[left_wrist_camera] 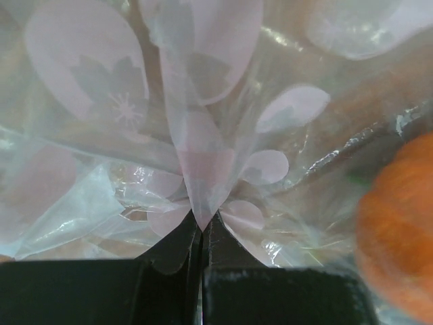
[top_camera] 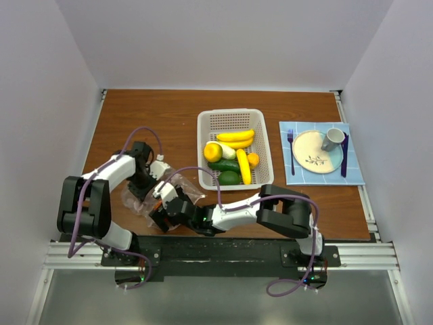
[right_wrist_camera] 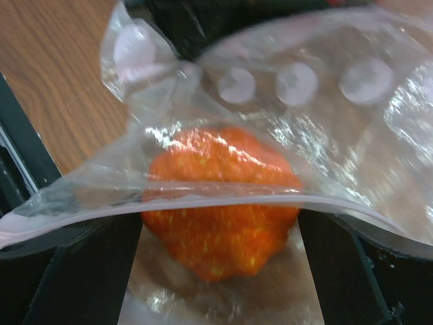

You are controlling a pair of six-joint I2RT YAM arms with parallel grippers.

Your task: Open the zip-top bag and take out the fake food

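Left hand [left_wrist_camera: 201, 229]: fingers pressed together, pinching a fold of the zip-top bag [top_camera: 139, 200].
Zip-top bag: crumpled on the worktop [top_camera: 135, 122] at the near left, between the two hands; clear plastic with pale pink dots.
Right hand [top_camera: 161, 211]: fingers spread wide, reaching in through the bag's mouth, one on each side of the tomato; whether they touch the plastic cannot be told.
Tomato [right_wrist_camera: 220, 203]: orange-red, inside the bag, with the pink zip strip crossing in front of it.
Basket [top_camera: 233, 116]: white and perforated, mid-worktop, just right of the bag; it holds a banana [top_camera: 235, 137], a lemon [top_camera: 212, 152], a cucumber [top_camera: 223, 165] and other fake food.
Plate [top_camera: 308, 145]: cream, on a blue mat [top_camera: 291, 175] at the far right, with a grey mug [top_camera: 333, 138] on its rim.
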